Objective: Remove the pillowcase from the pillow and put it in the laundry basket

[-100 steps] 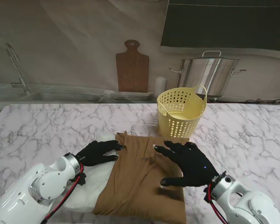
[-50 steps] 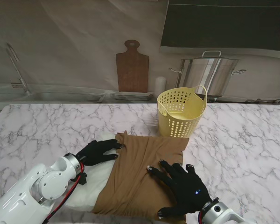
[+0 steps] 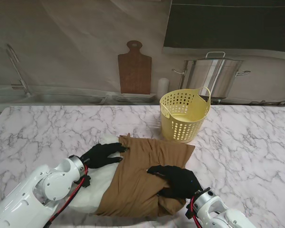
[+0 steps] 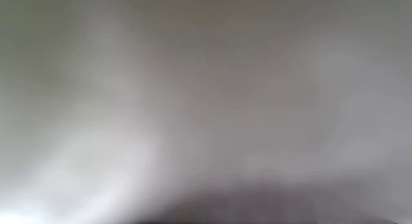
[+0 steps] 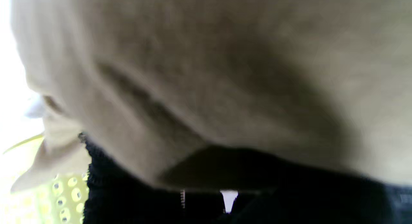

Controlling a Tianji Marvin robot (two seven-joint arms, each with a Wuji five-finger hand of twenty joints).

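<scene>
Right hand (image 3: 176, 180) curled tight on bunched near-right edge of brown pillowcase (image 3: 142, 175); left hand (image 3: 100, 155) flat, fingers spread, on its left hem beside white pillow (image 3: 88, 190); no bare marble between cloth and laundry basket (image 3: 184, 115), right side roomy.

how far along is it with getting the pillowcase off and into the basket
Partly done. The white pillow already sticks out of the brown pillowcase on the robot's left, where the left robot hand rests on it by the case's edge. In hand: the right robot hand has its fingers curled into bunched fabric. Left: strip the case fully off and carry it to the yellow basket, which holds no fabric yet.
</scene>
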